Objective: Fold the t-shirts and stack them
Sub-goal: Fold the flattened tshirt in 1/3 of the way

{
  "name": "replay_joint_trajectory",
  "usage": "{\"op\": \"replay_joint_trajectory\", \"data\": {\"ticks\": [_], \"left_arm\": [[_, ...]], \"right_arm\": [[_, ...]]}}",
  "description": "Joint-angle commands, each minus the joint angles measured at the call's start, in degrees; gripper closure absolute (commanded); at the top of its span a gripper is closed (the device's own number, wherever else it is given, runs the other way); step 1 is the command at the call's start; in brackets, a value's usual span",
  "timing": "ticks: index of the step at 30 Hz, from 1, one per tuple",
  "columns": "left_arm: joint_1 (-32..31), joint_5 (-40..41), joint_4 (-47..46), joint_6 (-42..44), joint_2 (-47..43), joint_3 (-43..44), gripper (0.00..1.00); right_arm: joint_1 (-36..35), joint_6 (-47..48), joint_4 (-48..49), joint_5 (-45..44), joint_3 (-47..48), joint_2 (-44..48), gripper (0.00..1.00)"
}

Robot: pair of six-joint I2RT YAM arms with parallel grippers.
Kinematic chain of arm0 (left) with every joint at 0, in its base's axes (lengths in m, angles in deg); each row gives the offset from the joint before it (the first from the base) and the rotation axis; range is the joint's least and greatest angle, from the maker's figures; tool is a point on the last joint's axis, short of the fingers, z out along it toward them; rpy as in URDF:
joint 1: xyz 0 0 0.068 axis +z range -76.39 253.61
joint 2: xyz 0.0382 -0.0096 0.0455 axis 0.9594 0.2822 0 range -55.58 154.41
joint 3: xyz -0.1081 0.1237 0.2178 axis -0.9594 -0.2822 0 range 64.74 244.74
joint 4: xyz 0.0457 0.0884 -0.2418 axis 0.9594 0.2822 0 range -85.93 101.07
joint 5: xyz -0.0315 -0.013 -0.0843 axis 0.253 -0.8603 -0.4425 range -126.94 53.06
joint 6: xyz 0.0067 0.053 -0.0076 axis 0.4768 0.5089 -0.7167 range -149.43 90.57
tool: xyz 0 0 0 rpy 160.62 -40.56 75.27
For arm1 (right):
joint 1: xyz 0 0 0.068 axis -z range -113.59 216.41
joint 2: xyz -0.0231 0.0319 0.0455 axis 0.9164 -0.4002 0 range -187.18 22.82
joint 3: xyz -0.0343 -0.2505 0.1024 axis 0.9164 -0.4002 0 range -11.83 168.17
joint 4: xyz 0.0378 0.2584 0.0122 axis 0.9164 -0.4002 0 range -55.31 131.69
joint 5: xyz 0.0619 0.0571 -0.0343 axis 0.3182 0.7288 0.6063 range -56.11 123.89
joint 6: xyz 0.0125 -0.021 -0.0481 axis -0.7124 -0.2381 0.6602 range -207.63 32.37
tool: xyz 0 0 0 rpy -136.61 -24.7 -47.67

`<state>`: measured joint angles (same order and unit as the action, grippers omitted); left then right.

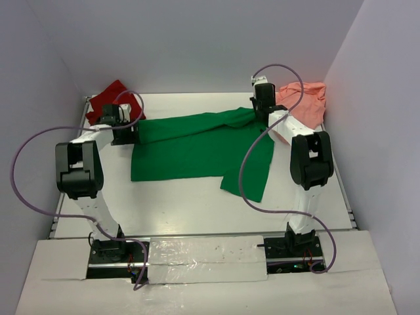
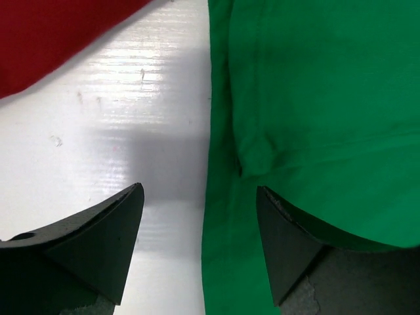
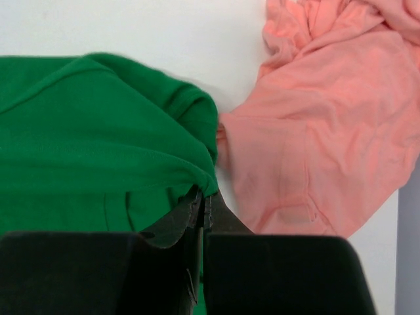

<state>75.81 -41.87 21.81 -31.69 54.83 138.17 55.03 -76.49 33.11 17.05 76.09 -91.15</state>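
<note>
Left wrist view: L gripper [image 2: 199, 190] jaws apart astride green t-shirt [image 2: 315, 98] edge, mid-table; R gripper [image 3: 203, 197] clamped on its other end. One-sided pull could skew it, or snag salmon t-shirt [image 3: 315, 151] just beside.

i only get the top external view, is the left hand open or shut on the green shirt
Observer: Open. The left wrist view shows the left hand straddling the edge of the green t-shirt, one side over cloth, the other over the bare table, with nothing pinched.
Operator: and the right hand, it's just a dark blob at the far corner for me
Observer: The right hand is shut on a fold of the green t-shirt, with the cloth pinched at its tips.
Operator: is the pink one caught in there too
Observer: No. The salmon pink t-shirt lies outside the grip, its edge close beside the green fold.
</note>
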Motion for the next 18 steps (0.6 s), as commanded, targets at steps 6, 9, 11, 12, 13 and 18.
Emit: {"op": "replay_joint_trajectory", "data": {"ticks": [6, 9, 11, 12, 13, 18], "left_arm": [[-0.09, 0.09, -4.03, 0.07, -10.91, -1.27, 0.21], [-0.09, 0.53, -4.64, 0.33, -12.76, -1.97, 0.21], [-0.09, 0.71, -5.08, 0.42, -14.16, -2.94, 0.21], [-0.17, 0.54, -5.6, 0.59, -14.61, -3.46, 0.21], [-0.18, 0.01, -5.43, 0.51, -14.96, -3.82, 0.21], [-0.18, -1.13, -5.61, 0.68, -15.49, -5.13, 0.21]], "right_arm": [[-0.31, -1.99, -0.56, -0.04, -3.98, 5.95, 1.0], [-0.4, -2.35, -0.82, 0.23, -5.65, 7.18, 1.0], [-0.4, -2.61, -1.0, 0.32, -6.62, 8.15, 1.0], [-0.4, -2.7, -1.0, 0.4, -6.97, 8.41, 1.0], [-0.31, -2.79, -1.26, 0.41, -7.67, 8.94, 1.0], [-0.31, -2.87, -0.56, 0.41, -9.17, 10.0, 1.0]]}}
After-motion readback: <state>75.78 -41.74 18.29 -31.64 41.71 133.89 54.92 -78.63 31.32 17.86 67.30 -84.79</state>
